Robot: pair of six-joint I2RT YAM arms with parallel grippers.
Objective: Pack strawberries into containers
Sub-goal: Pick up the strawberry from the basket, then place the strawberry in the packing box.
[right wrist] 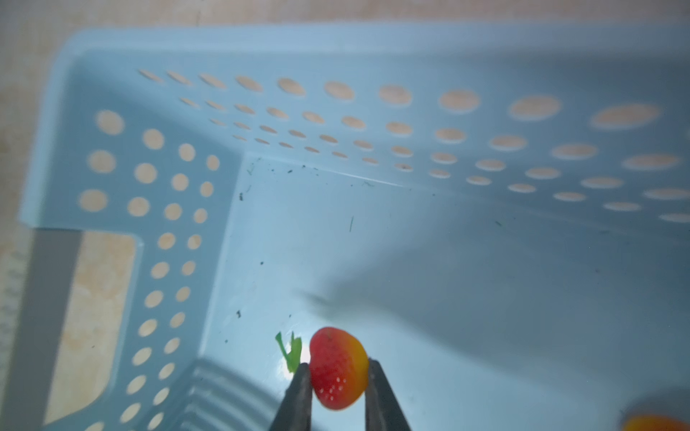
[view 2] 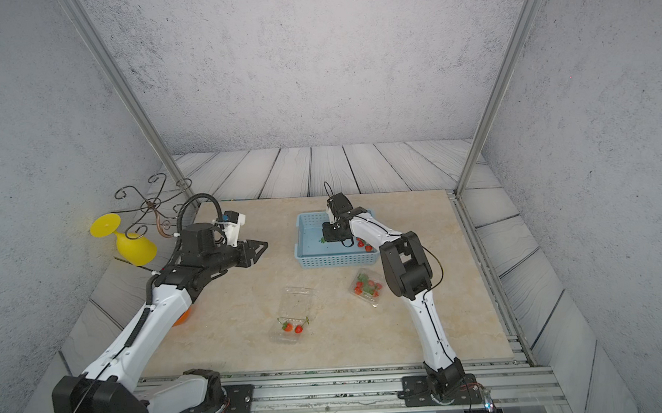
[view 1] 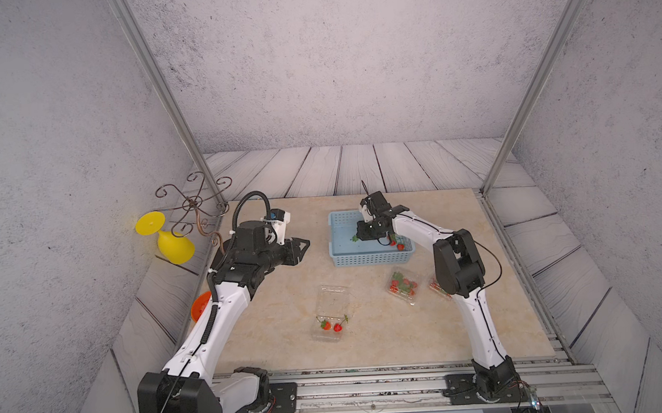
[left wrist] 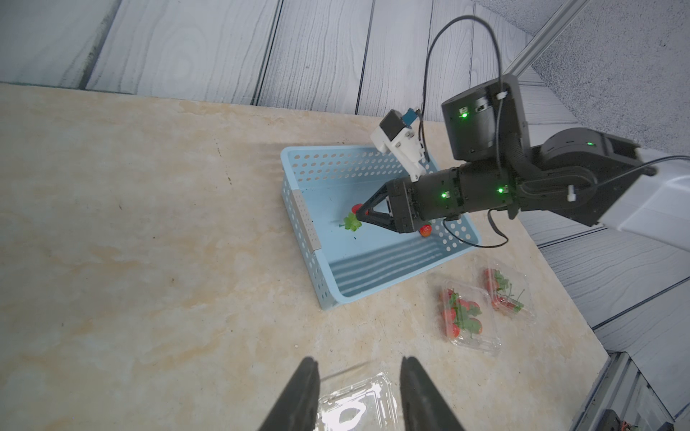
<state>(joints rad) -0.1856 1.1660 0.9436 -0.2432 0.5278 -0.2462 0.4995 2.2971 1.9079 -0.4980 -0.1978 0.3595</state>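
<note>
- Closest to the right wrist lens, two dark fingers (right wrist: 298, 395) of the right jaws pinch a red-and-yellow strawberry (right wrist: 338, 369) from both sides. They are narrow and holding it, and its green cap (right wrist: 289, 352) pokes out beside one finger.
- That grip sits low inside the light blue basket (right wrist: 336, 48), near a corner of its perforated walls. I cannot tell whether the berry touches the basket floor.
- Two more strawberries (view 1: 400, 246) lie in the basket just behind the right jaws, under the wrist.
- The left jaws hang above the desk (view 1: 273, 332), well apart from the basket. Their fingers (left wrist: 302, 395) stand apart with nothing between them.
- Lower than the left jaws and near them, I see an open clear container (view 1: 332, 296) with its lid folded back and a pair of strawberries (view 1: 326, 324) in its tray.
- Outside the basket, well behind the right jaws by the arm's elbow, sit a berry-filled container (left wrist: 479, 345) and a second filled container (left wrist: 524, 278), side by side.
- Far behind the left jaws, off the desk, a yellow goblet (view 1: 170, 241) lies tipped beside a metal scroll stand (view 1: 193, 202).
</note>
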